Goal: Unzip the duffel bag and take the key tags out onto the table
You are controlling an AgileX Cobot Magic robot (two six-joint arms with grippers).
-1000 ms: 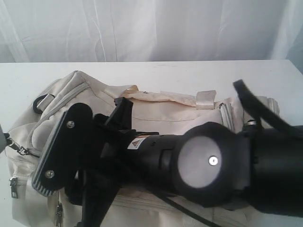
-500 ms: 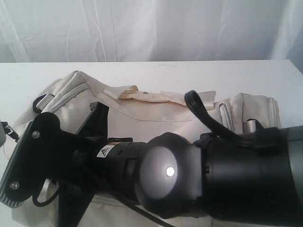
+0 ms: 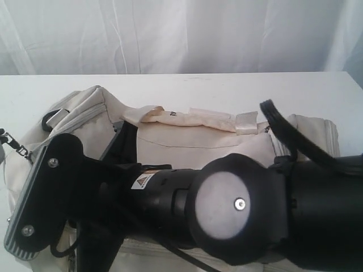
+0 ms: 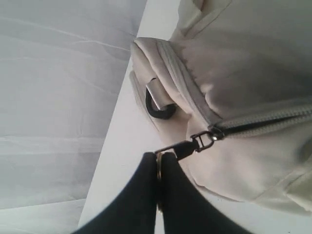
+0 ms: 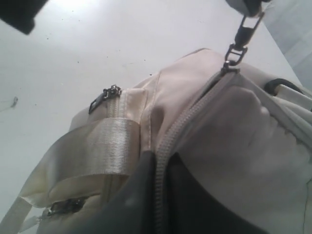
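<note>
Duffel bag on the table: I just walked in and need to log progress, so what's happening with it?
Both arms are on the duffel bag. The left gripper is shut on the zipper pull at one end of the bag, and the right gripper pinches the bag's zipper tape further along, as if to brace it. The zip in view is open behind the pull, and no key tags show on the table.
</note>
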